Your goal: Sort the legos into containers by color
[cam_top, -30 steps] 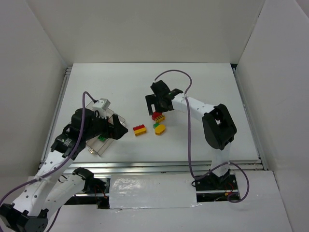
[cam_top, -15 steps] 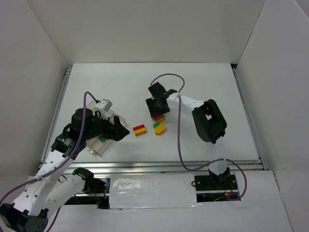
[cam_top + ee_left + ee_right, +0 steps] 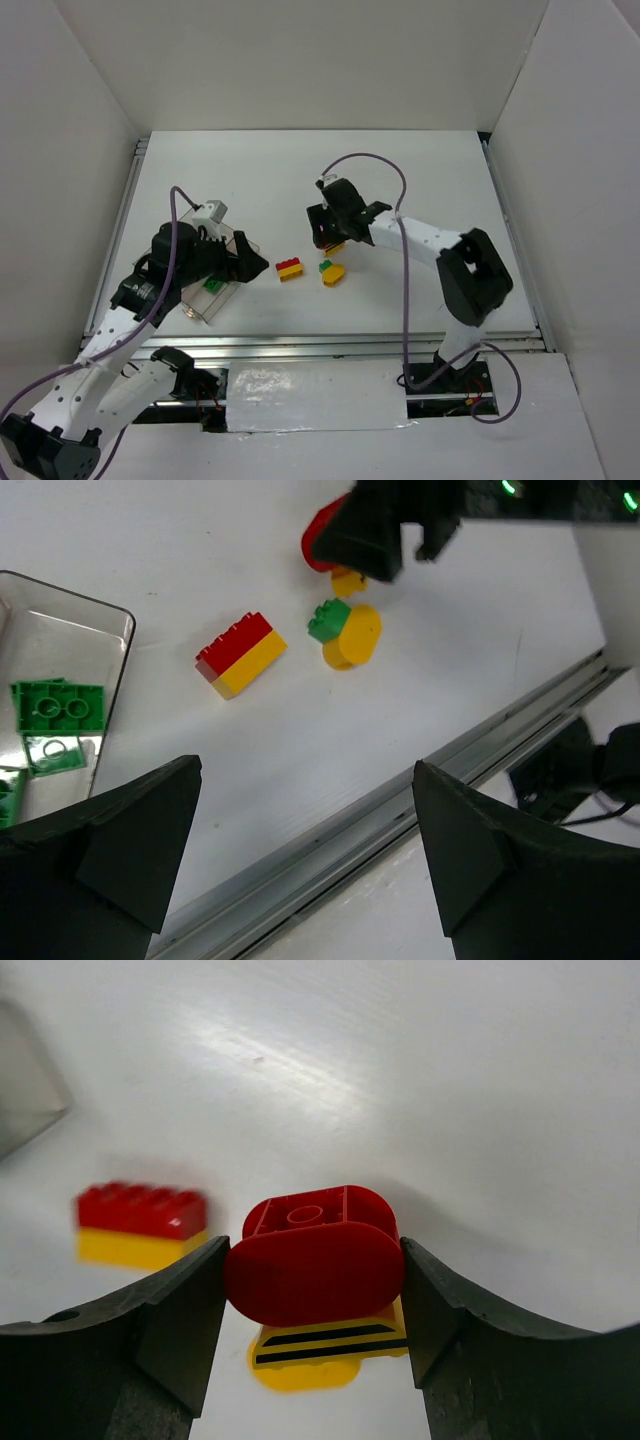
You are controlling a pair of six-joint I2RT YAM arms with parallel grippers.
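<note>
Right gripper [image 3: 313,1260]: jaws part-closed, clamped on the rounded ends of a red rounded brick [image 3: 312,1222], near table centre. Directly under it sits a yellow piece [image 3: 330,1345] with black stripes (bars only, not legible as writing; cannot tell if it is joined to the red).

Left gripper [image 3: 306,768]: spread wide, holding nothing, over the table just beside the clear tray [image 3: 70,630], which holds green bricks [image 3: 57,704].

Loose on the table [image 3: 430,170]: red-on-yellow brick [image 3: 240,656]; green brick [image 3: 328,619] touching a yellow rounded brick [image 3: 353,637].

Room: bare white surface behind and right of the right gripper, up to the white walls [image 3: 300,60]. A metal rail [image 3: 350,345] bounds the near edge.
</note>
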